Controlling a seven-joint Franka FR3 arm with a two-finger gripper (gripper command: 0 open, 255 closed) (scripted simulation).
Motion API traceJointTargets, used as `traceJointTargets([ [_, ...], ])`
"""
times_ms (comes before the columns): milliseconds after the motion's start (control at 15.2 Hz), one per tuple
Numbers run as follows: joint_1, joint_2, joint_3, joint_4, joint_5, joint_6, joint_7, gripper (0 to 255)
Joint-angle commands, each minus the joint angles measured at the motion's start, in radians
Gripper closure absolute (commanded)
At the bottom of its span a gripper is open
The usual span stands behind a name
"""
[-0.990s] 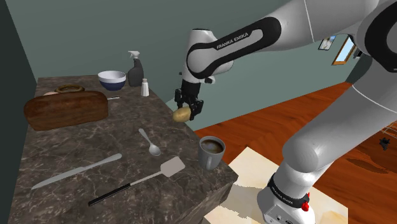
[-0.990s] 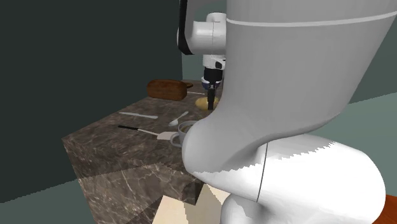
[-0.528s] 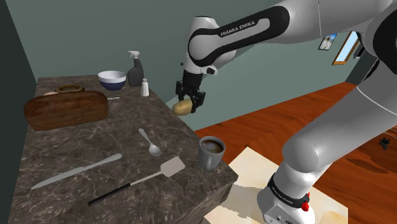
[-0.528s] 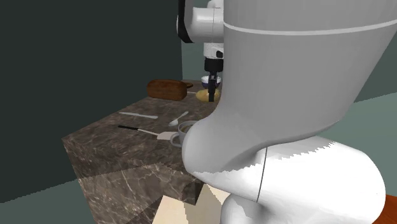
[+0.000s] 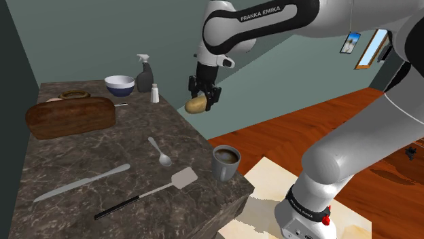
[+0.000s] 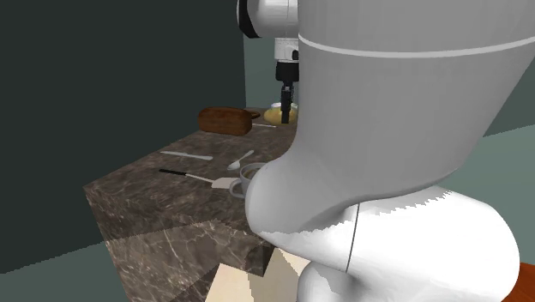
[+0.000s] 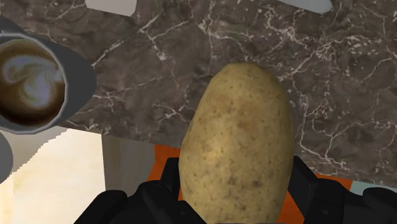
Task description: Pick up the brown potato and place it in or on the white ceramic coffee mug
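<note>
At the near end of the dark marbled surface (image 5: 102,146), a black-handled spatula (image 5: 146,193) and a table knife (image 5: 81,182) lie flat beside each other. At the corner closest to the robot's stand (image 5: 306,210) a grey mug (image 5: 225,162) stands upright, filled with coffee topped by pale foam. A spoon (image 5: 160,152) rests just past the spatula, towards the middle of the surface.

Beyond the spoon, the white Franka arm (image 5: 272,24) holds a brown potato (image 5: 196,104) in mid-air, its black jaws clamped on the potato's upper part. The potato hangs clear above the surface, near the edge on the shoulder view's right, and is well apart from the mug. In the wrist view the speckled potato (image 7: 238,143) stands lengthwise between the jaws, with the marbled top and a strip of reddish wooden floor (image 7: 167,159) below it and the coffee mug (image 7: 32,79) off to one side.

Farther back on the surface a long brown bread loaf (image 5: 70,116) lies on the shoulder view's left. At the far end, near the grey-green wall, stand a white-and-blue bowl (image 5: 119,85), a dark spray bottle (image 5: 144,75) and a small white shaker (image 5: 155,94).
</note>
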Motion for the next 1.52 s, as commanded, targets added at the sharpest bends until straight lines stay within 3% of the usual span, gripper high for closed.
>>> traceJointTargets([
  [0, 0.0, -0.006, -0.003, 0.02, 0.0, -0.026, 0.001, 255],
  [66, 0.0, -0.007, -0.004, 0.026, 0.0, -0.033, 0.001, 255],
  [528, 0.072, -0.312, -0.05, -0.212, 0.091, -0.097, -0.037, 255],
  [1056, 0.18, -0.681, -0.097, -0.422, 0.142, -0.263, -0.021, 255],
  [1452, 0.199, -0.711, -0.079, -0.501, 0.164, -0.215, -0.021, 255],
])
